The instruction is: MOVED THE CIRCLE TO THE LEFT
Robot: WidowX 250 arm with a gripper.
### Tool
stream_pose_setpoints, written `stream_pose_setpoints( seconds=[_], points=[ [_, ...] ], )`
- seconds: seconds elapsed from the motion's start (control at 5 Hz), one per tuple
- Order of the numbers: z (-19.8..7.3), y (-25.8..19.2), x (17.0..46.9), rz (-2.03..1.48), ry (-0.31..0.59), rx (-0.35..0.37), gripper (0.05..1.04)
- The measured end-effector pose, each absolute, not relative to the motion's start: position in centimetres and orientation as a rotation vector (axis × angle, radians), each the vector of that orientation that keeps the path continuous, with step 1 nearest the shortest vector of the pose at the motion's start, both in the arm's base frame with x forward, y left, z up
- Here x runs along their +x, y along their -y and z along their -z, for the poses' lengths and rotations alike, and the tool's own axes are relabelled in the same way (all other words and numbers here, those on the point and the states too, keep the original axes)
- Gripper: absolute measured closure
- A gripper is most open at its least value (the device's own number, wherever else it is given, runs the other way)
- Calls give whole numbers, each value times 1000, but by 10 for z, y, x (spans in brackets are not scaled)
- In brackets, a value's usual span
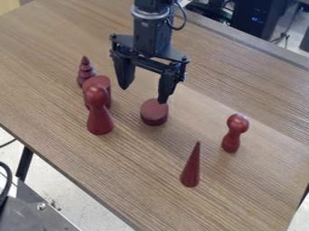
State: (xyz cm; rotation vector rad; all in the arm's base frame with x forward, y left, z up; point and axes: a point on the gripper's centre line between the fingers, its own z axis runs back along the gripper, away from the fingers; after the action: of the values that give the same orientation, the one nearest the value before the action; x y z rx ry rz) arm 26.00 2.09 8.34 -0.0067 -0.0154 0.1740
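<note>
Nearest the camera, a slender cone (pixel 191 169) is standing well apart from my pincer (pixel 143 94), which I am holding spread. Close by one tip, the circle (pixel 154 110) is lying flat. Past my other tip, a pawn (pixel 100 122), cylinder (pixel 102 85) and tiered piece (pixel 86 72) are clustering; opposite them, a round-headed peg (pixel 232 135) is standing.

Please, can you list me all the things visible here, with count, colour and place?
Disc: 1, dark red, mid-table
Pawn: 1, dark red, left
Cylinder: 1, dark red, behind pawn
Ringed piece: 1, dark red, behind cylinder
Cone: 1, dark red, front
Round-headed peg: 1, dark red, right
Table: 1, brown, centre
Panel: 1, grey, lower left
Floor: 1, pale, below table
Equipment: some, black, upper right
Arm: 1, black, top
Gripper: 1, black, open, near disc
</note>
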Motion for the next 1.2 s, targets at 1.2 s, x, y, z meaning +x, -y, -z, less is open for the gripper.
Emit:
stream_pose_setpoints(
  seconds=[1.2],
  points=[
    [-23, -25, 290, -158, -22, -110, 315]
  ],
)
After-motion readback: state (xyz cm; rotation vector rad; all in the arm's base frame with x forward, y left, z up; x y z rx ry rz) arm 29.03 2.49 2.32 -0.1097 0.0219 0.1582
